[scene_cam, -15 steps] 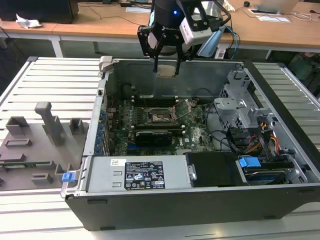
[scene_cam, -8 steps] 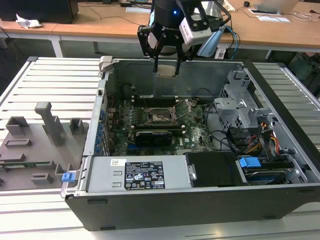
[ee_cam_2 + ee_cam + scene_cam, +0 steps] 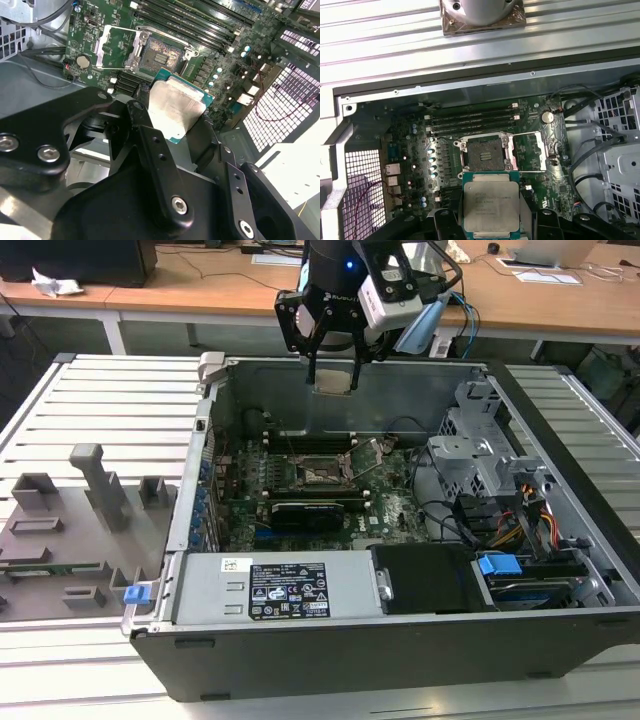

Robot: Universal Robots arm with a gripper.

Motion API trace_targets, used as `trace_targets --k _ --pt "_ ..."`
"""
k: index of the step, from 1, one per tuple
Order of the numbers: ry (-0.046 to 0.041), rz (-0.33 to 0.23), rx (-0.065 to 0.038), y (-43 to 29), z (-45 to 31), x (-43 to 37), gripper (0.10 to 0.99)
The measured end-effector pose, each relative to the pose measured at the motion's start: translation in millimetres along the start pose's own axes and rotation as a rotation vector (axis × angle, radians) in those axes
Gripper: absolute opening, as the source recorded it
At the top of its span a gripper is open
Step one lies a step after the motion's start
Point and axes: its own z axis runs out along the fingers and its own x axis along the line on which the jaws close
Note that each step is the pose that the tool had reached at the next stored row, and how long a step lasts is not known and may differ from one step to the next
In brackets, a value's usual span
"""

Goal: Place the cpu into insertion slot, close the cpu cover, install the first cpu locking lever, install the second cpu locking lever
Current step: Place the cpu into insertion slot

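An open computer case (image 3: 400,650) lies on its side, with the robot arm's gripper (image 3: 333,375) hanging above its far wall. The gripper is closed on the cpu (image 3: 333,380), pinching the flat silver-grey square by two opposite edges. In both wrist views the chip sits between the black fingers (image 3: 145,125), held clear of everything below it, and its metal top (image 3: 491,207) faces the first wrist camera. The insertion slot (image 3: 325,472) is well below, on the green circuit board (image 3: 390,510). Its pin field glints bare (image 3: 160,52) and nothing lies in it. The cpu cover (image 3: 527,150) is swung open and lies just beside the socket, a thin silver frame (image 3: 112,47) with a square cut-out. Long black memory slots (image 3: 470,120) run near the socket's other side. The step in hand appears to be carrying the chip to the socket. To do it well, the chip likely needs to stay level, with its edges square to the socket frame. It should be centred over the pin field before it comes down, and lowered straight, without sliding across the pins. The open cover seems the main thing to steer clear of. Whether the chip's corner marking matches the socket cannot be told.
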Motion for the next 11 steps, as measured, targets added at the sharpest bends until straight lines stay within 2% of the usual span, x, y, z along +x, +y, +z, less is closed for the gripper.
trace_targets --k 11 --pt "-0.0009 0.010 0.000 0.0 0.0 0.0 0.541"
